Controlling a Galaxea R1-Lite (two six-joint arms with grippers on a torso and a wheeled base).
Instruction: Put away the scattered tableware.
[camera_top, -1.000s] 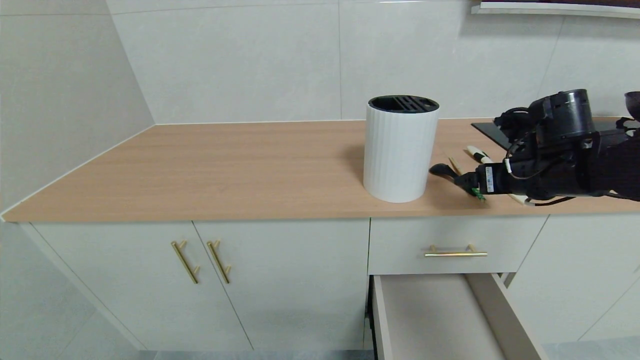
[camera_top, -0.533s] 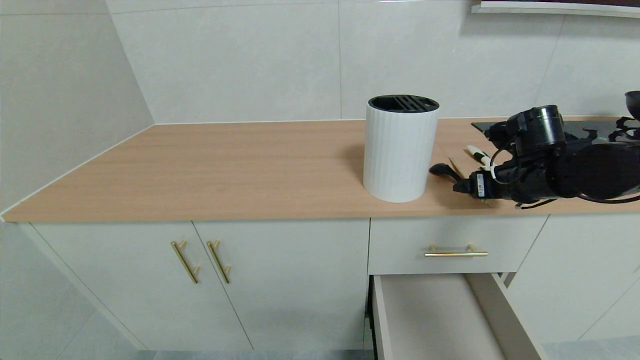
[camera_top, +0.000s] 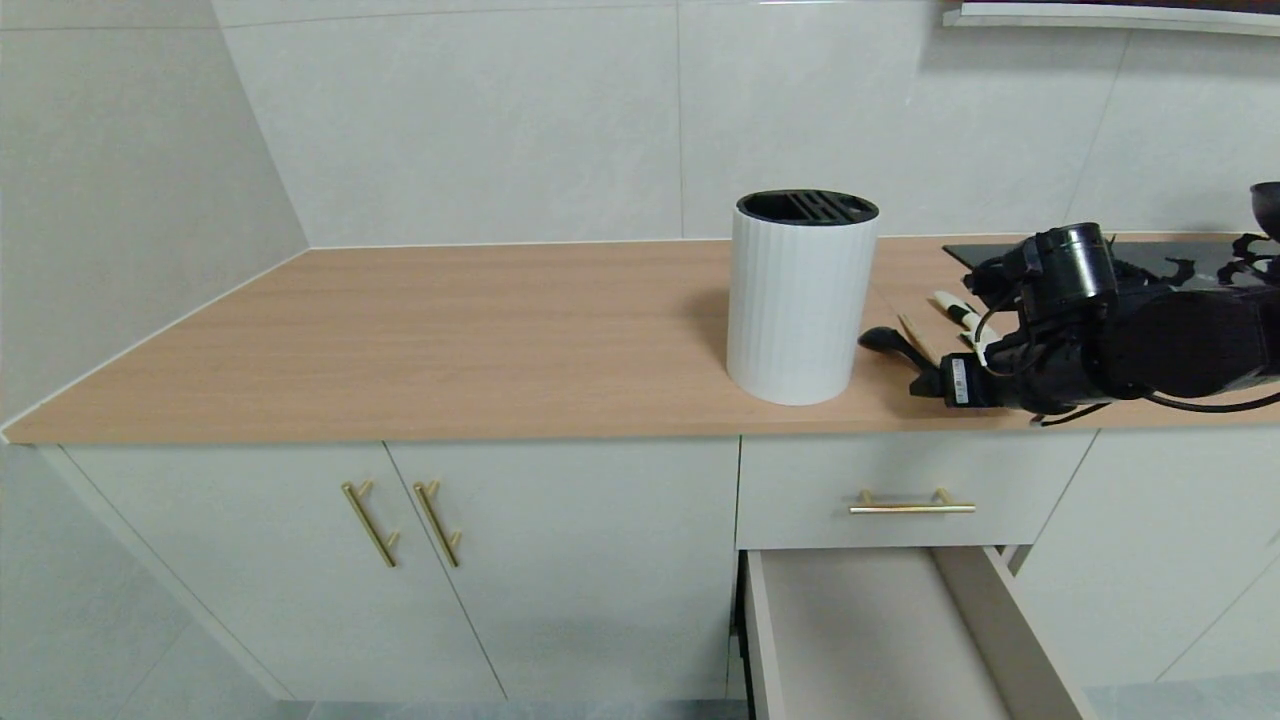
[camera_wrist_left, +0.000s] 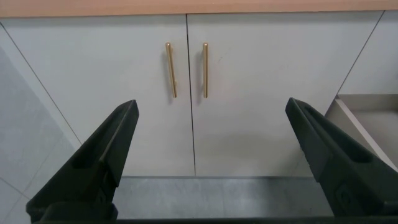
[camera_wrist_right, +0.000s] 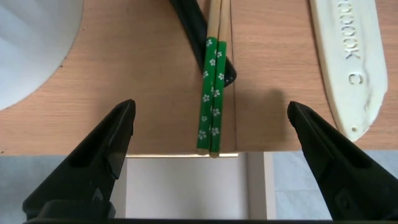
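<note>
The head camera looks forward and down from in front of the cabinets, at middle distance. It takes in the desk (camera_top: 450, 340), the white holder (camera_top: 802, 300) on it and the open drawer (camera_top: 880, 640) below the holder. The left wrist camera sits low, facing the cabinet doors (camera_wrist_left: 186, 137) below and left of the holder. It shares their gold handles (camera_wrist_left: 170, 70) and the drawer's corner with the head view. The right wrist camera hangs close above the desk's front edge beside the holder, looking down at a slant on the chopsticks (camera_wrist_right: 211, 93). It shares both with the head view.
</note>
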